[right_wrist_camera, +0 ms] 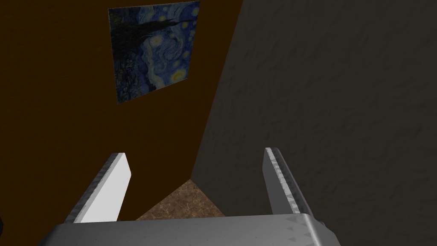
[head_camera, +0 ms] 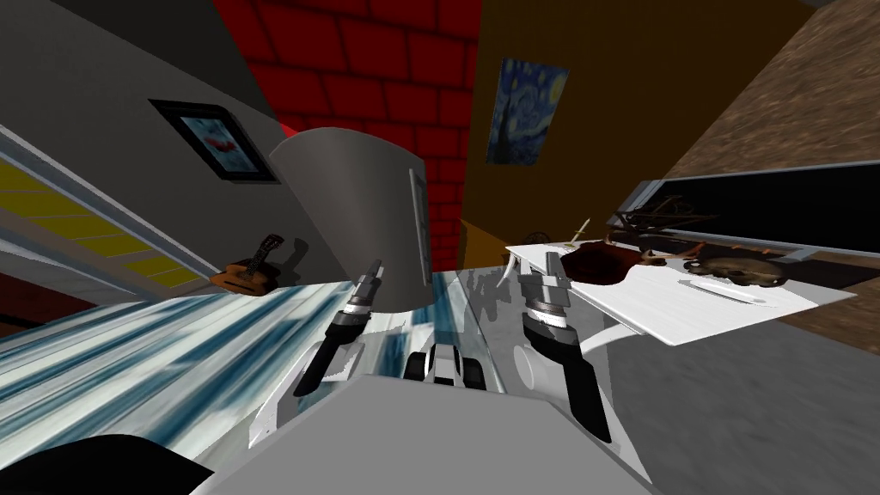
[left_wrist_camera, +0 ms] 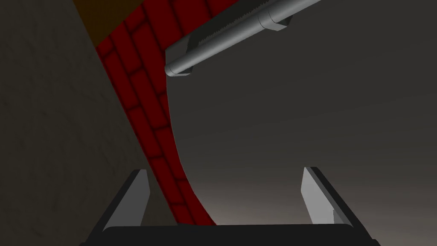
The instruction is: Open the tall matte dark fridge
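Grey fridge (head_camera: 344, 206) is standing far-left, beside red brick wall (head_camera: 387, 77) | door (left_wrist_camera: 298, 128) judged heavy, stiff, smooth | gripping point: bar handle (left_wrist_camera: 230, 40) along right edge | left tool (left_wrist_camera: 225, 171) spread, facing door | right tool (right_wrist_camera: 195, 151) spread, empty

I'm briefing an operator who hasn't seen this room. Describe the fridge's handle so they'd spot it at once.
Find the red brick wall; the tall, rounded dark grey fridge stands before it. Its handle is the pale grey bar along the door's edge beside the brick, the only raised part on that plain front.
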